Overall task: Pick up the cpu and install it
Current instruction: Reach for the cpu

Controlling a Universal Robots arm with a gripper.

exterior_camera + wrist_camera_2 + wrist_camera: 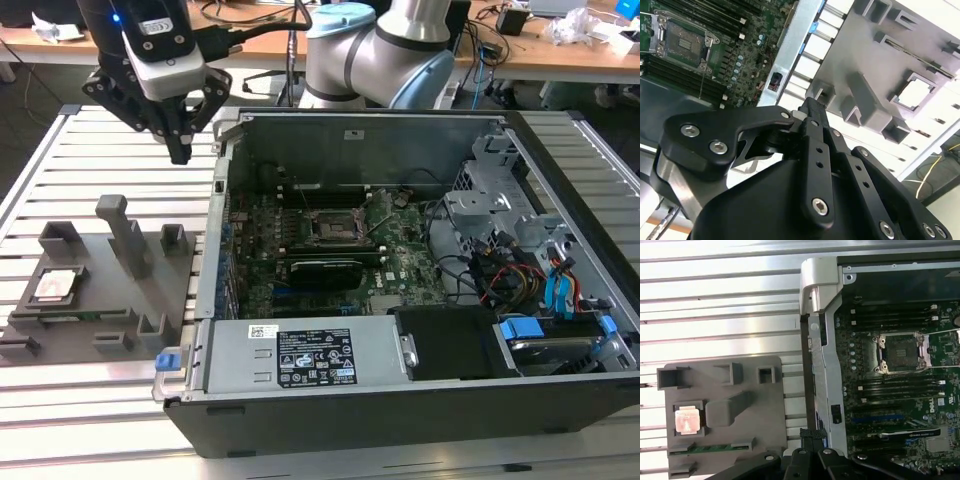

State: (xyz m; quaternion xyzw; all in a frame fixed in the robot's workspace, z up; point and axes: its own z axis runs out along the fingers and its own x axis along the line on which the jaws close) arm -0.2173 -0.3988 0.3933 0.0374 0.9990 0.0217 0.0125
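Hovers with slim black fingers (pixel 180 140) pressed shut on nothing above the slatted silver metal counter (pixel 80 400), just beside the open black computer case (pixel 400 425), near the grey plastic tray (pixel 110 300) holding the small flat silvery-topped square cpu (pixel 57 287) in 1 square pocket, well apart from the green motherboard's black socket frame (pixel 330 228).

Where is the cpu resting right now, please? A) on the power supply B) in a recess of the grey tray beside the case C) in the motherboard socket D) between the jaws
B: the cpu sits in a recess of the grey tray, outside the case, with the gripper above and apart from it.
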